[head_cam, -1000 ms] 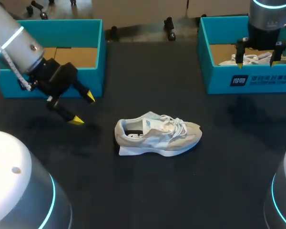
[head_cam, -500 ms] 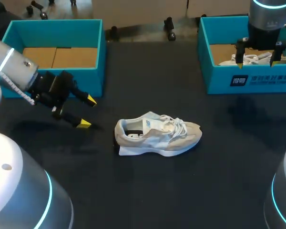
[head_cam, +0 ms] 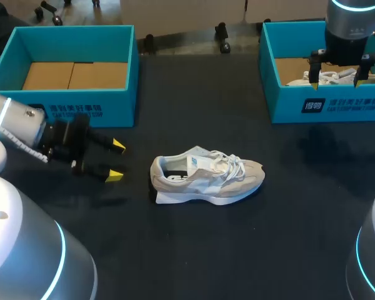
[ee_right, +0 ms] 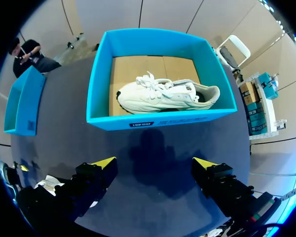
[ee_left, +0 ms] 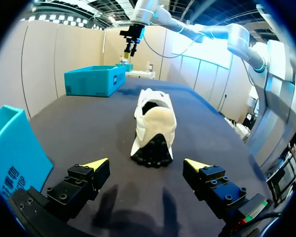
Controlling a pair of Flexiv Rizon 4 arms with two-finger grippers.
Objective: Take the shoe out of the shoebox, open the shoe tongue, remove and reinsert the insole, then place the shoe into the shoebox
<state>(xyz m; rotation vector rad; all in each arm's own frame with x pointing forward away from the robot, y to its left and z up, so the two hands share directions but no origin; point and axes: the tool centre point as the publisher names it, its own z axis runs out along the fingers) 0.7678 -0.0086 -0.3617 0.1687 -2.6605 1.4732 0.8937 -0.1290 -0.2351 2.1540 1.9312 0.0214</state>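
A dark, matte counter [head_cam: 237, 250] spread under everything, its plain surface marked only by faint shadows. At its far right corner stood the right box [head_cam: 337, 106], teal and open-topped, with dark lettering on its near wall and a brown cardboard floor. Inside it a white shoe [ee_right: 167, 96] lay on its side with its sole toward the lettered wall and its laces away from it, filling most of the box's length.
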